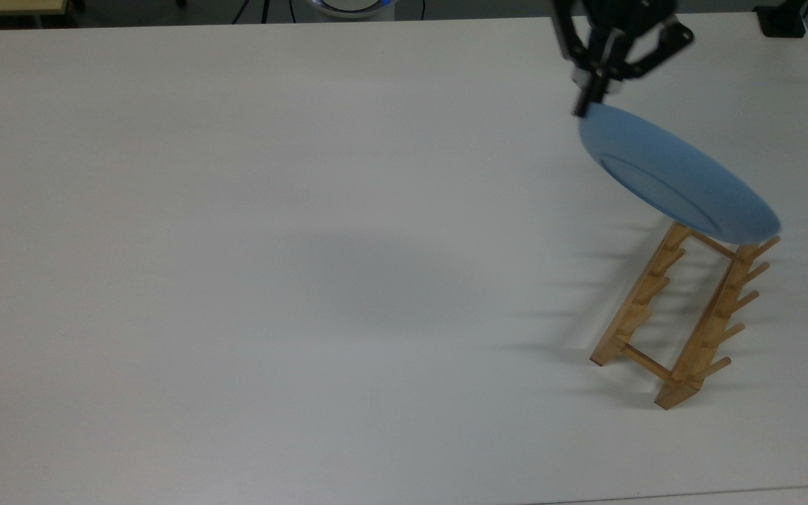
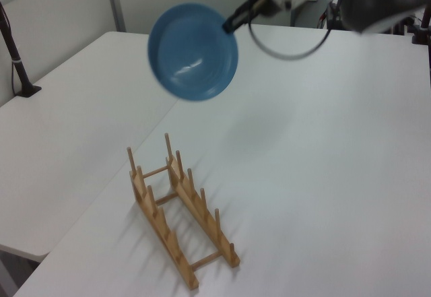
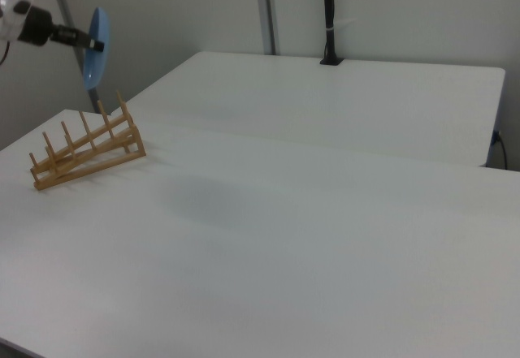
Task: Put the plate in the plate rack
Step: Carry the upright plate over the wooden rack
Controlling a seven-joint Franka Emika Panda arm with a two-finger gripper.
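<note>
Plate: one, light blue, carried in the air, nearly on edge, above and just beyond the rack's far end in the top view; in the right view it hangs clear above the rack's tallest pegs, touching nothing. Gripper: one, pinching the plate's rim at its upper edge, so the whole plate hangs from a single small contact. Rack: one, wooden, two rails joined by three crossbars; about six pegs can be counted on each rail in the left view. It stands loose on the surface.

Risks, as judged: the plate could swing or slip in so narrow a grip; if lowered out of line with a gap, its edge would land on peg tips, and a sideways push would likely shift or tip the light rack.
</note>
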